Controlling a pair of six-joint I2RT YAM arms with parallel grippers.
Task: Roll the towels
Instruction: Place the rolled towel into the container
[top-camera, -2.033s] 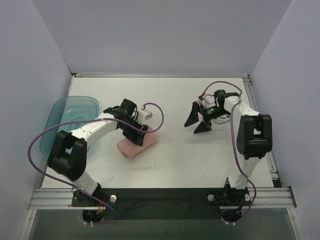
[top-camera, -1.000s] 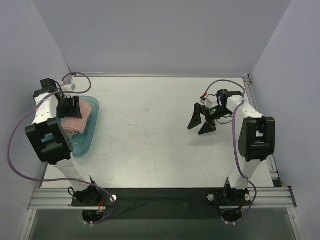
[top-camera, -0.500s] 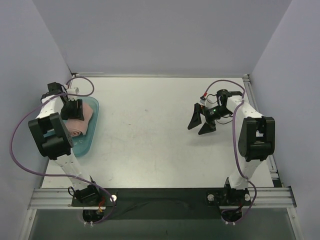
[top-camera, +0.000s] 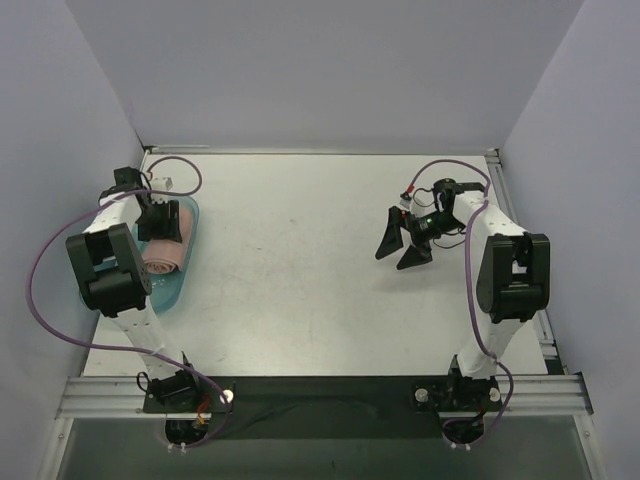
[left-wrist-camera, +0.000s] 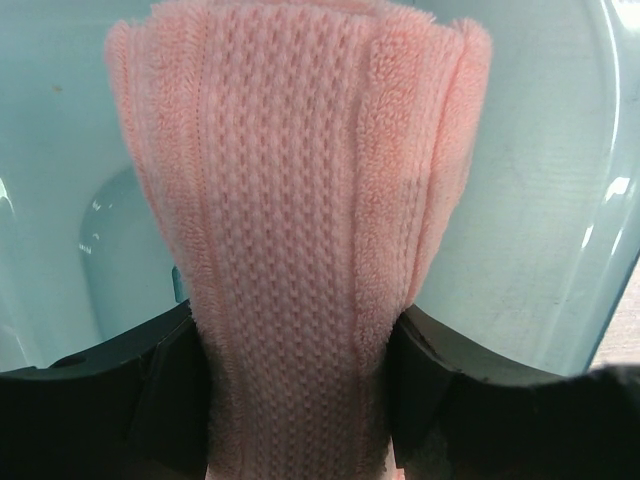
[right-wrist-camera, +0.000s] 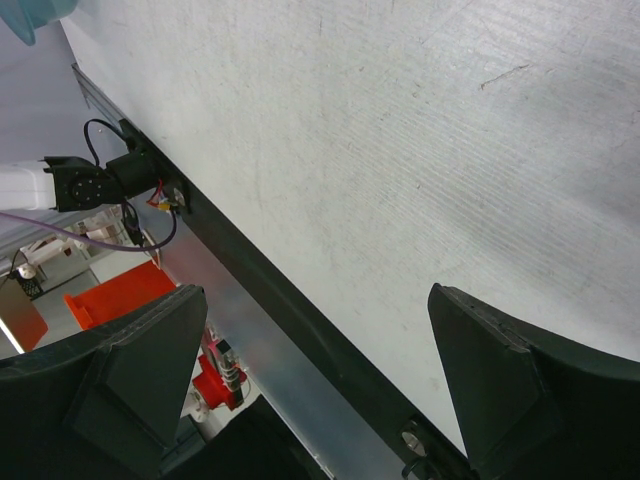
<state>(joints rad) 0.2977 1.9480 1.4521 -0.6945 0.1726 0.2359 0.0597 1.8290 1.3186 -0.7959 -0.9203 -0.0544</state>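
Note:
The salmon-pink towel (top-camera: 166, 253) is rolled up and lies in the translucent teal tray (top-camera: 168, 287) at the table's left edge. My left gripper (top-camera: 160, 222) is at the roll's middle, shut on it. In the left wrist view the towel (left-wrist-camera: 300, 190) fills the middle, squeezed narrower between my black fingers (left-wrist-camera: 165, 375), with the tray floor (left-wrist-camera: 530, 200) under it. My right gripper (top-camera: 398, 247) is open and empty, held above the bare table at the right. In the right wrist view its fingers (right-wrist-camera: 140, 370) stand wide apart around nothing (right-wrist-camera: 315, 295).
The tray sits close to the left wall. The table's front metal rail (right-wrist-camera: 270, 330) and the left arm's base (right-wrist-camera: 90, 185) show in the right wrist view. A raised rail runs along the table's right edge (top-camera: 497, 190).
The left arm carried the rolled towel from the middle of the table into the tray at the left, then shifted slightly right over it. The right arm has barely moved.

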